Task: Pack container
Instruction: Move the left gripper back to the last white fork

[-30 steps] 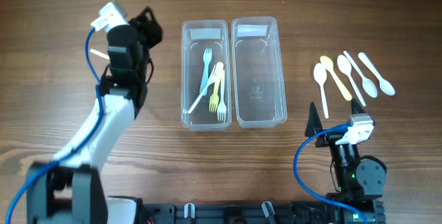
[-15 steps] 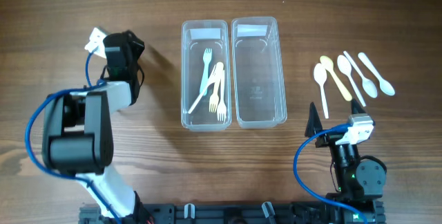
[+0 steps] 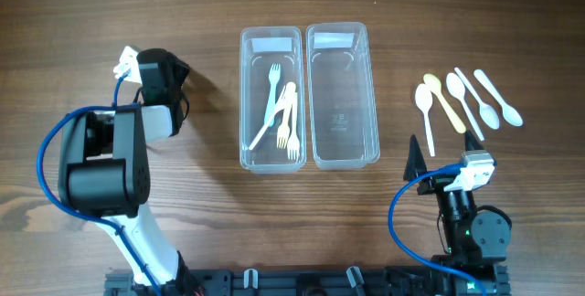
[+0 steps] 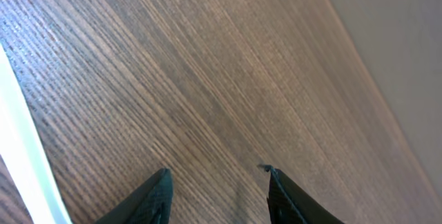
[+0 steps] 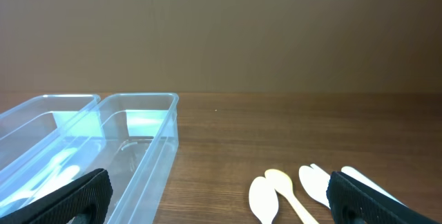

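Two clear plastic containers stand side by side mid-table. The left container holds several plastic forks, blue, white and yellow. The right container holds nothing. Several plastic spoons, white and yellow, lie on the table at the right; they also show in the right wrist view. My left gripper is open and empty, low over bare wood left of the containers. My right gripper is open and empty near the front edge, facing the spoons and containers.
The wooden table's far edge and a plain wall show in the left wrist view. The left arm's body lies folded along the left side. The right arm's base sits at the front right.
My left arm has pulled back from beside the left container and folded down to the left, its gripper now lower and farther left. The right arm has not moved.
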Tool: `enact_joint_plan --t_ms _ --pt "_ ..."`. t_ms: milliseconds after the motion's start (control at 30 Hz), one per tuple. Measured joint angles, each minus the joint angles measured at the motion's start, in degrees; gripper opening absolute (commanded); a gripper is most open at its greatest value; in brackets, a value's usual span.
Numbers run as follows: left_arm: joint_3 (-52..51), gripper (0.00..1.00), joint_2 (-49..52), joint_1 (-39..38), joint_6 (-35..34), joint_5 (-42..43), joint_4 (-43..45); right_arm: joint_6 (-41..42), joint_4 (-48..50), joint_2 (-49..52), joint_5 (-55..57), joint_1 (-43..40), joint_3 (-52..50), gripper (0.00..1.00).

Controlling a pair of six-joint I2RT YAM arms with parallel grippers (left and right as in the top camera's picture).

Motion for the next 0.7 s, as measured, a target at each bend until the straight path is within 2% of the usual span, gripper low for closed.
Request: enact_joint_plan --t_ms 200,367,700 --pt "1.6 0.44 -1.5 0.1 0.0 0.2 -7.6 0.0 0.0 0.0 0.0 0.0 0.0 1.0" --pt "2.3 0.55 -4.3 0.3 -0.3 0.5 -16.5 0.0 0.0 0.0 0.0 0.0 0.0 1.0" --pt "1.8 0.64 -11.5 0.4 -0.5 -1.3 -36.2 0.0 0.0 0.0 0.0 0.0 0.0 1.0"
